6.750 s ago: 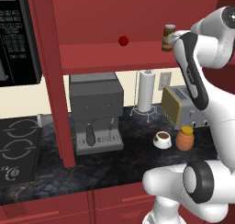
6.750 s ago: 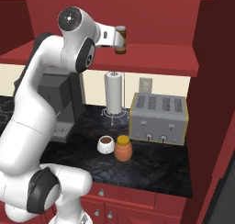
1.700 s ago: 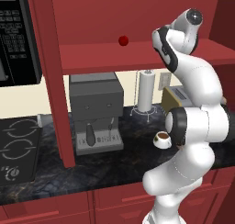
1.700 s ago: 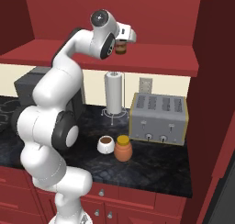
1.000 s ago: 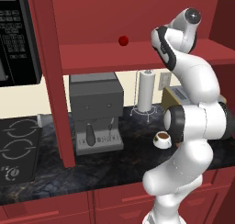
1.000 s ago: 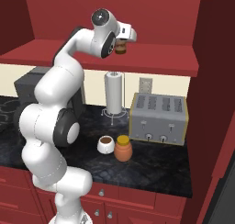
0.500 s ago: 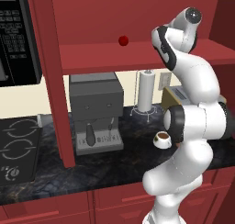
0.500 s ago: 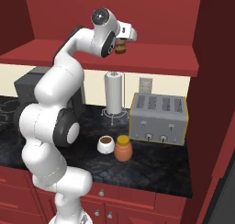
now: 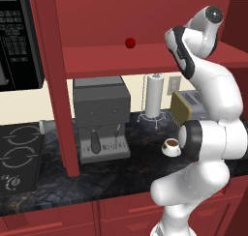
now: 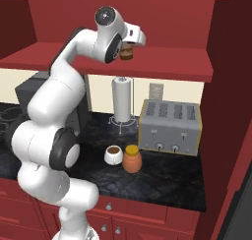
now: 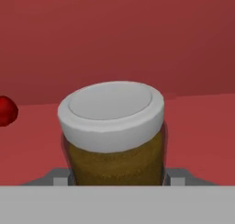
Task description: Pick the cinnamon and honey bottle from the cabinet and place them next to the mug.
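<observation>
I have the cinnamon (image 11: 112,136) close between my jaws up on the cabinet (image 10: 162,67) shelf, and from the hand view I read them as shut on its body just under the cap. If that hold is shallow, the jar could slip or tip as I swing down to the tabletop. It could also knock the honey bottle (image 10: 132,158), just at 4 o'clock of the mug (image 10: 113,154).

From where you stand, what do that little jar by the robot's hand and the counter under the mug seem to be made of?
The cinnamon jar looks like clear glass or plastic: grainy yellow-brown contents show through its wall. Its cap is smooth, matte pale grey, maybe plastic or metal. The counter looks like polished dark stone, black with pale mottled veining. The mug looks like glazed white ceramic. Everything is rendered, so these are impressions only.
</observation>
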Robot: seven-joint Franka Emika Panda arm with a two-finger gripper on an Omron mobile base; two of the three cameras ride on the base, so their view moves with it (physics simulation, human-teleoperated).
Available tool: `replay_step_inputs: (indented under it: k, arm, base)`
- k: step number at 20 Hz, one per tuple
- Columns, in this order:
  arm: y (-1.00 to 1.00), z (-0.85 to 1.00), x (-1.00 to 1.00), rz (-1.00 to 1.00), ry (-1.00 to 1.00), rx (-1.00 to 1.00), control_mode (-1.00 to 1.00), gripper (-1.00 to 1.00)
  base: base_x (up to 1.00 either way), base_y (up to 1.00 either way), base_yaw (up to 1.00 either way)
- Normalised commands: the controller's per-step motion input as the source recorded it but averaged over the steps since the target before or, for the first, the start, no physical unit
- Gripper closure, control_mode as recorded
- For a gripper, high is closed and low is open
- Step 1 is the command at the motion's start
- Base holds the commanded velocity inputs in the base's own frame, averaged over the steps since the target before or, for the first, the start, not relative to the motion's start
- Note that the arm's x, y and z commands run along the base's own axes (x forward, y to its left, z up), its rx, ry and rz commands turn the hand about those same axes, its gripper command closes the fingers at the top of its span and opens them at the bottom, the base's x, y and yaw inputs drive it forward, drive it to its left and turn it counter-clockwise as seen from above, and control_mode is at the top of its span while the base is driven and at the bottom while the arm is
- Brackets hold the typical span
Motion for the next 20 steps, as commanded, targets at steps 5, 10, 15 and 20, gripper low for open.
replay_step_inputs:
  k: [5, 10, 15, 20]
  arm:
    - [0.0, -0.01, -1.0, 0.0, -0.03, 0.03, -1.0, 1.0]
    - [0.0, -0.08, -1.0, 0.01, 0.0, 0.02, -1.0, 1.0]
    - [0.0, -0.33, -1.0, 0.04, 0.0, 0.0, -1.0, 1.0]
    - [-0.14, -0.61, -0.84, 0.07, 0.0, 0.0, -1.0, 1.0]
  base:
    - [0.0, 0.0, 0.0]
    - [0.0, 0.0, 0.0]
    - [0.0, 0.0, 0.0]
    - [0.0, 0.0, 0.0]
